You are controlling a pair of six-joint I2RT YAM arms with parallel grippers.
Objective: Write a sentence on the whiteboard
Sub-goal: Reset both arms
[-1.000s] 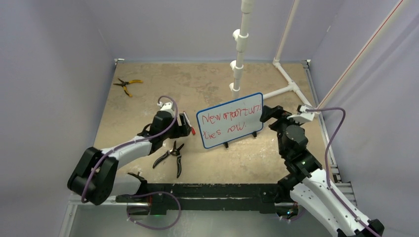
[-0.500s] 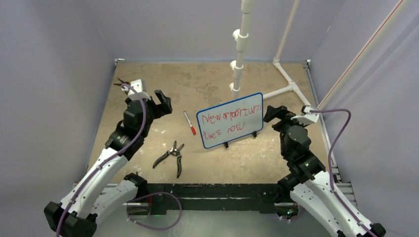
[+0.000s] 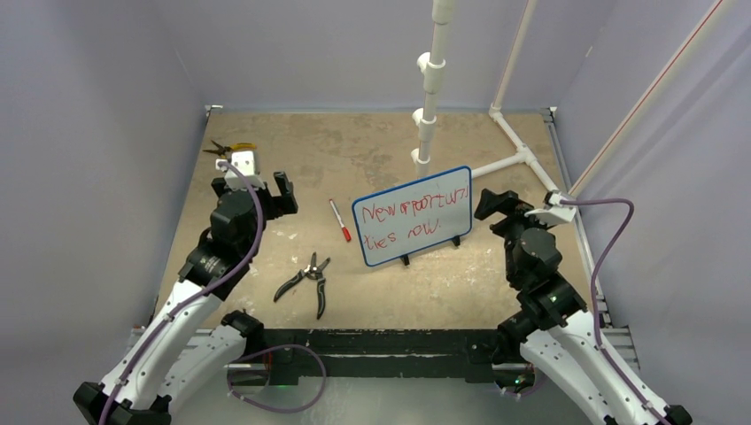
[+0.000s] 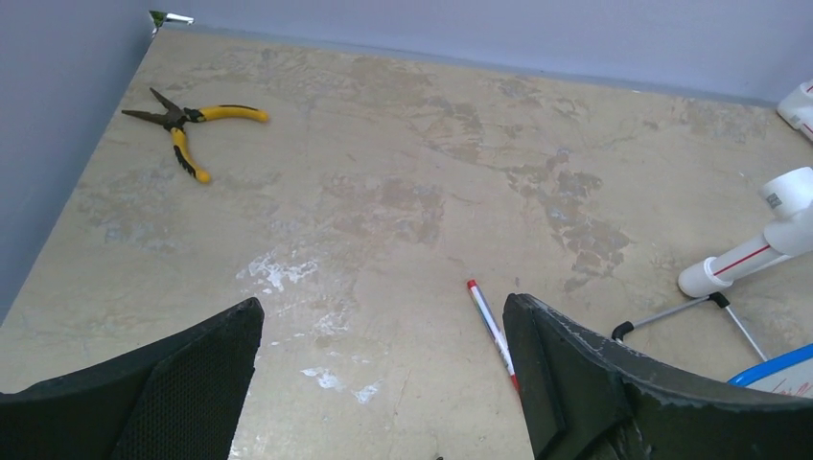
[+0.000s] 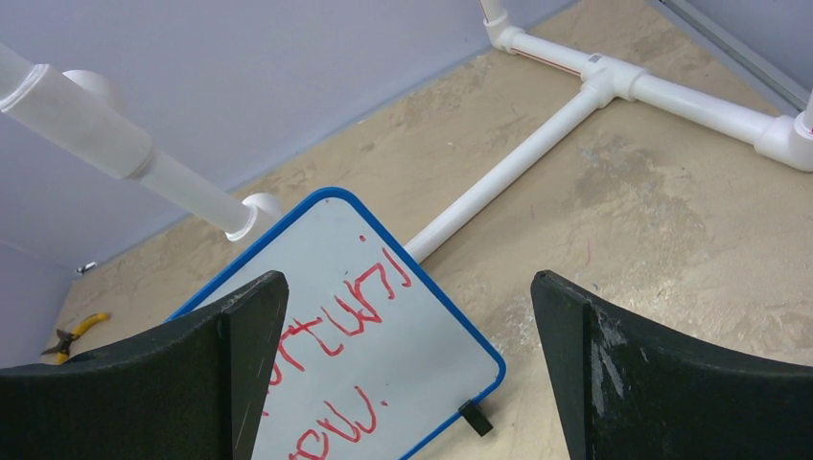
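Observation:
The whiteboard (image 3: 412, 215) stands tilted on small black feet at the table's middle, blue-framed. The sentence (image 3: 414, 216) runs across it in two rows of red handwriting. From the right wrist, the whiteboard (image 5: 422, 335) shows its right end and the sentence (image 5: 355, 315) is partly hidden by a finger. A red-capped white marker (image 3: 339, 220) lies flat on the table left of the board. My left gripper (image 3: 282, 190) hovers open to the left of the marker (image 4: 492, 326), holding nothing. My right gripper (image 3: 492, 202) stands open just right of the board's edge, empty.
Yellow-handled pliers (image 3: 228, 150) lie at the far left corner. Black cutters (image 3: 305, 279) lie near the front, left of the board. A white PVC pipe frame (image 3: 429, 97) rises behind the board, with a floor branch (image 5: 537, 144) running right.
My left arm has lifted off the table and swung back to the left. It has left the marker lying where the gripper was. The right arm has barely moved.

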